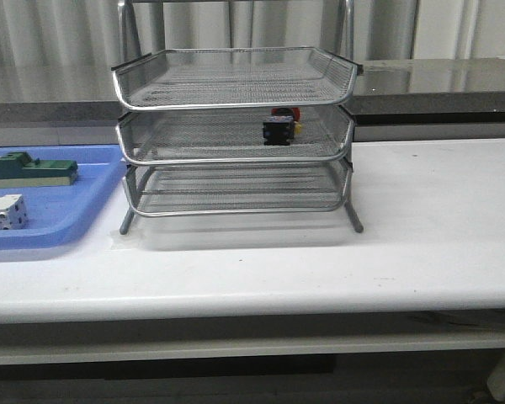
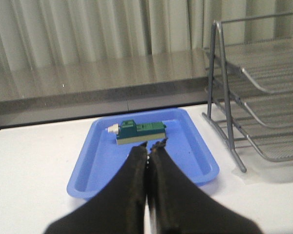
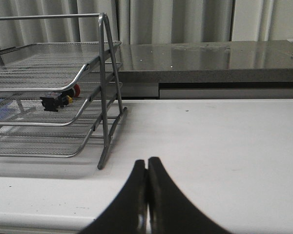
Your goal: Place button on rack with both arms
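Note:
The button (image 1: pixel 280 126) with its red cap, dark body and yellow bit lies on the middle tier of the silver wire-mesh rack (image 1: pixel 236 135), toward its right side; the right wrist view shows the button (image 3: pixel 58 99) there too. Neither arm appears in the front view. My left gripper (image 2: pixel 149 148) is shut with nothing in it, held up in front of the blue tray, left of the rack (image 2: pixel 254 97). Empty as well, my right gripper (image 3: pixel 147 162) is shut in front of the white table, right of the rack (image 3: pixel 63 87) and apart from it.
A flat blue tray (image 1: pixel 84 215) lies left of the rack, holding a green-and-cream block (image 1: pixel 29 168) and a white cube-like block (image 1: pixel 2 212). The green block (image 2: pixel 139 131) sits well beyond my left fingertips. A grey counter (image 1: pixel 438 80) runs behind the white table (image 1: pixel 421 219).

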